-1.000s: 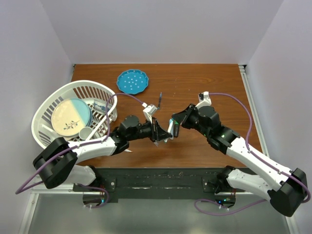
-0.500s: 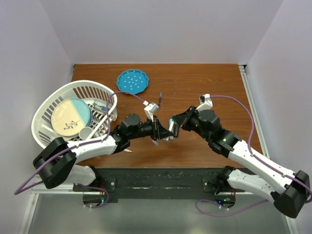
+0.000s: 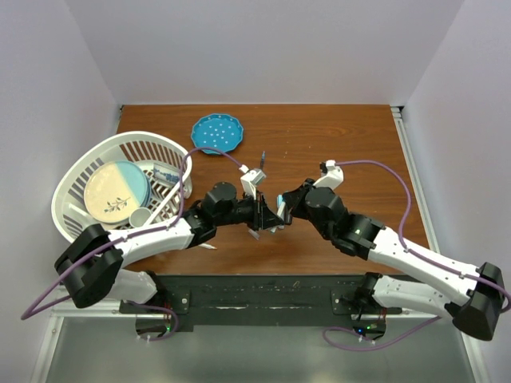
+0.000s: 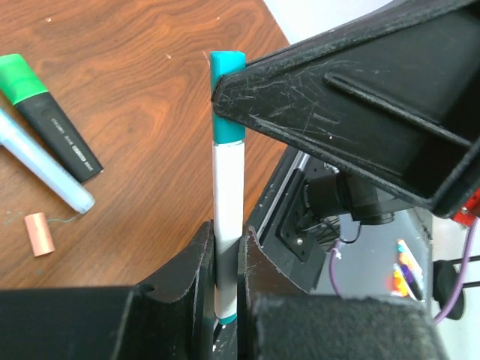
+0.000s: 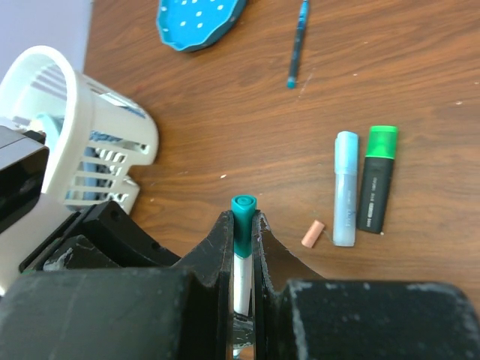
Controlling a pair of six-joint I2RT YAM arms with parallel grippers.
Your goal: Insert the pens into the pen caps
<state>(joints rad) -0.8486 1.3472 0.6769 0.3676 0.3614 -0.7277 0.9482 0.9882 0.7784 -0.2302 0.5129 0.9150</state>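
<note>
One counter (image 3: 343,144) bears one white basket (image 3: 80,163) and one blue plate (image 3: 217,133). Above it, left fingers (image 4: 191,270) clamp one white pen (image 4: 227,195); right fingers (image 5: 217,251) clamp its teal cap (image 5: 243,214). Three pens lie loose: light-blue pen (image 5: 345,187), green-capped black pen (image 5: 377,184), thin teal pen (image 5: 298,43); also one pink cap (image 5: 313,233).

Left gripper (image 3: 257,215) and right gripper (image 3: 281,209) meet mid-table, blocking centre. Green marker (image 5: 377,180), blue marker (image 5: 346,187), pink cap (image 5: 313,233) on wood below, loose pen (image 3: 263,163) just beyond. Basket (image 3: 84,163) fills left, plate (image 3: 217,133) far left. Table (image 3: 351,136) open right, far right.
</note>
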